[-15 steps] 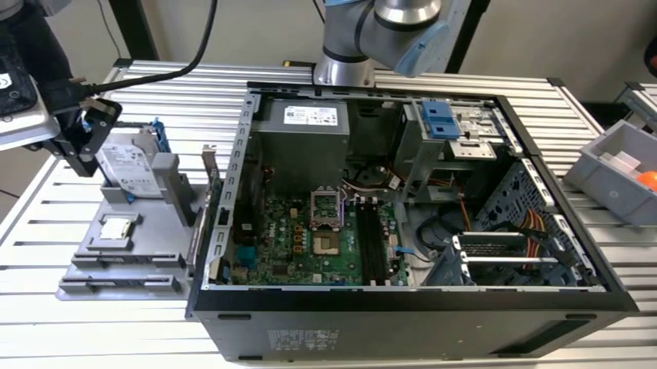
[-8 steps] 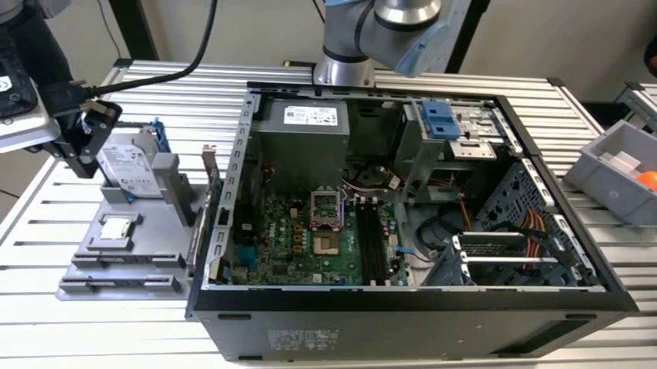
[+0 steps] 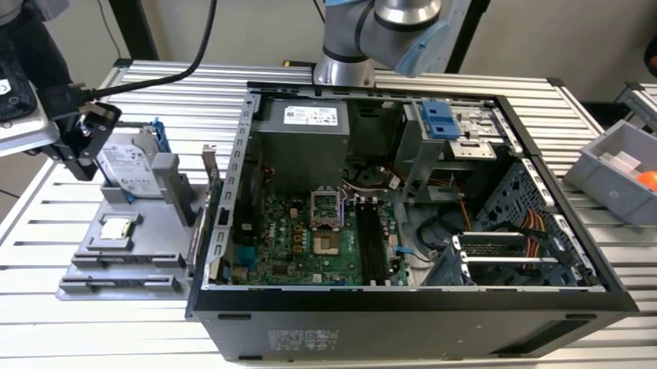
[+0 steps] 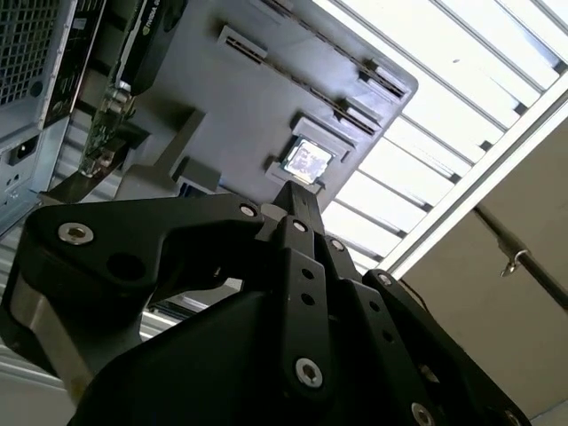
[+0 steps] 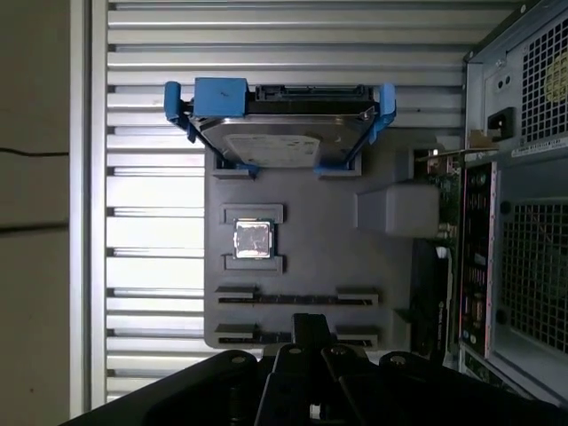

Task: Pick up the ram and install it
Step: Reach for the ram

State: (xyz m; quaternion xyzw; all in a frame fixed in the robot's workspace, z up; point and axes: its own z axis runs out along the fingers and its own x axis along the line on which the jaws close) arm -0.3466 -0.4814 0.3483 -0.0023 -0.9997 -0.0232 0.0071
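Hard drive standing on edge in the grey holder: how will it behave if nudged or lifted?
The hard drive looks stiff and metal-cased, probably heavy for its size. Standing on edge in the grey holder, it may tip if pushed broadside. Its blue frame looks plastic and may flex.

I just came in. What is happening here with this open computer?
A robot arm works beside an open computer case. Its pincer is shut, holds nothing, and hovers over a grey tray next to the case. The tray carries a hard drive in a blue frame, a small square chip, and a thin dark strip on edge in a slot, probably the ram. The pincer is nearest that strip; the ram is not yet picked up.
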